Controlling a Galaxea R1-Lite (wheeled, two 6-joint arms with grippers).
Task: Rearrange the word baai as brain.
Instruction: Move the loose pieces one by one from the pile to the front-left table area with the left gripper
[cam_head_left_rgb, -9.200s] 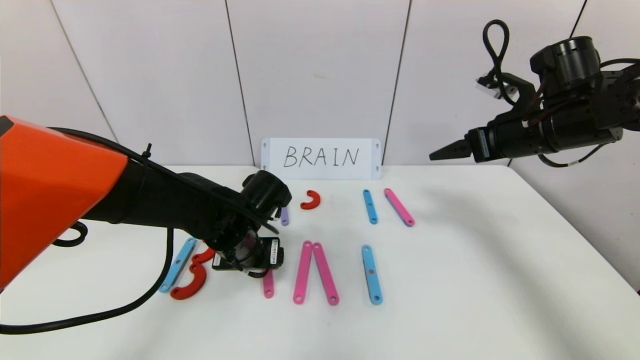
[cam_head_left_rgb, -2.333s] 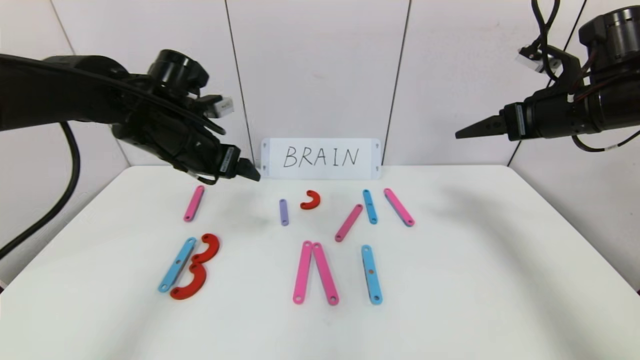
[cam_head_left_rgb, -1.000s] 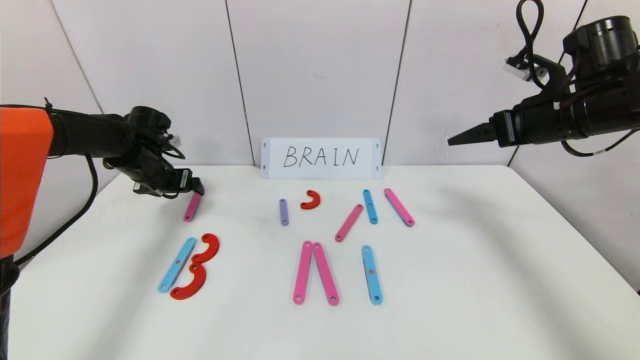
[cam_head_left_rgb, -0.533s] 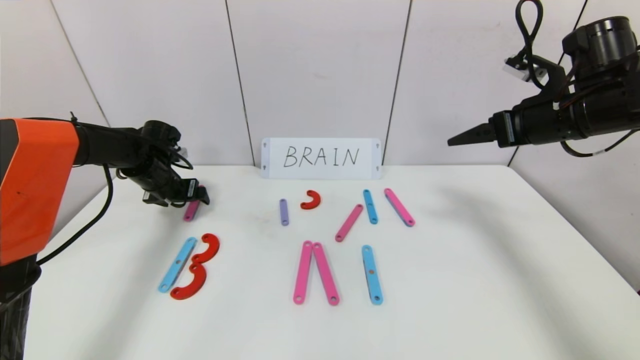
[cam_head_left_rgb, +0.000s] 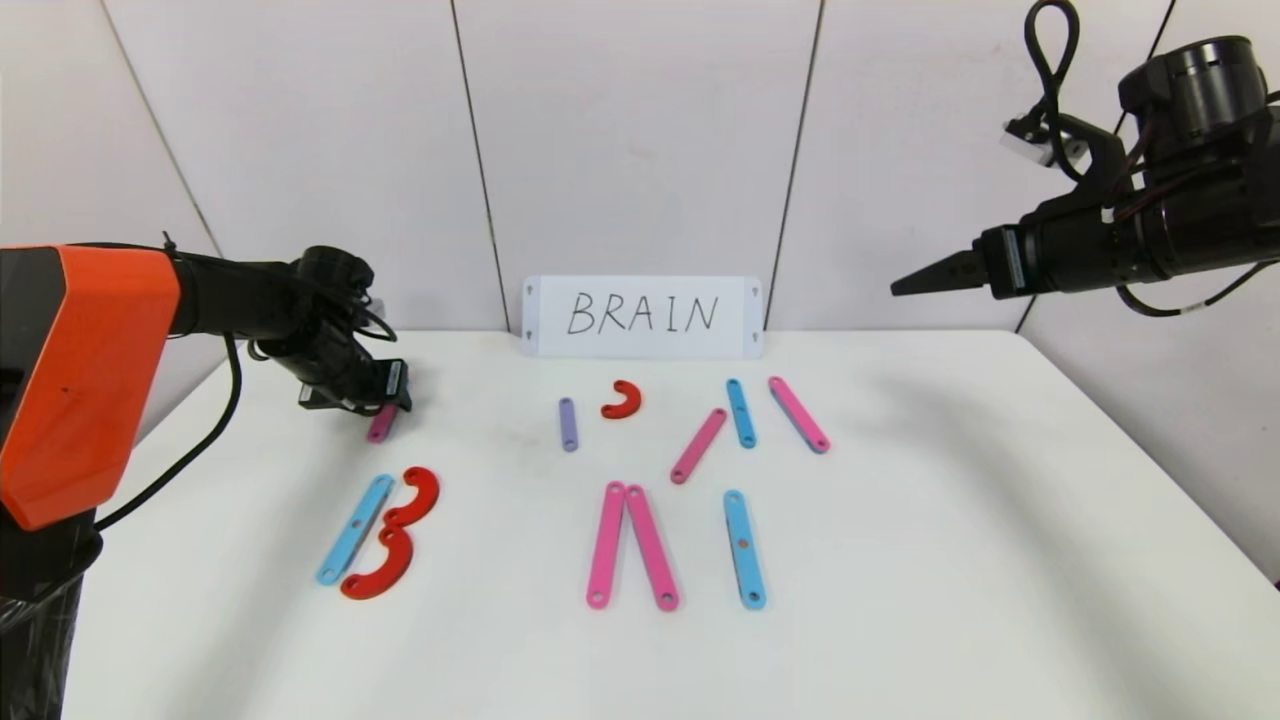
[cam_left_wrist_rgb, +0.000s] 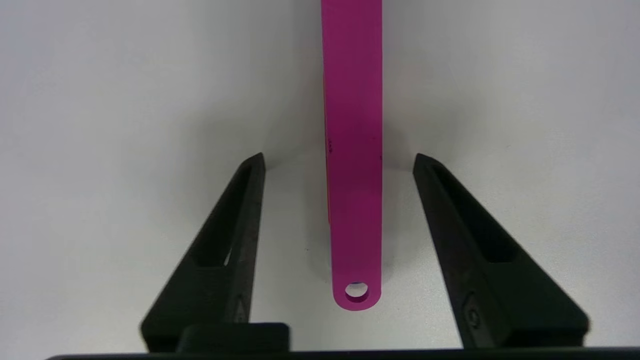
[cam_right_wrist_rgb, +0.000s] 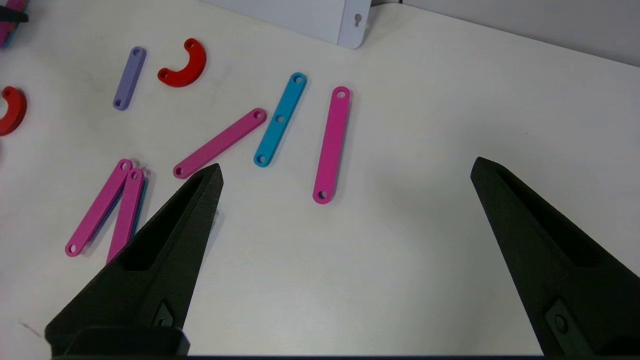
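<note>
White tabletop (cam_head_left_rgb: 900, 520), far left: the left gripper (cam_left_wrist_rgb: 339, 165) sits low over a short pink strip (cam_left_wrist_rgb: 352, 150), fingers spread apart on either side without touching it. Remaining letter pieces (cam_head_left_rgb: 640, 540) lie mid-table before the BRAIN card (cam_head_left_rgb: 642, 316). The right gripper (cam_head_left_rgb: 905, 284) hangs open, raised at right.

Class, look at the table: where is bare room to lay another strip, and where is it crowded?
Bare room: the table's right side past the far pink strip, and the near edge below the pink pair. Crowded: the middle around the purple strip and red curve, and the far left, where the open left claw straddles a pink strip.
</note>
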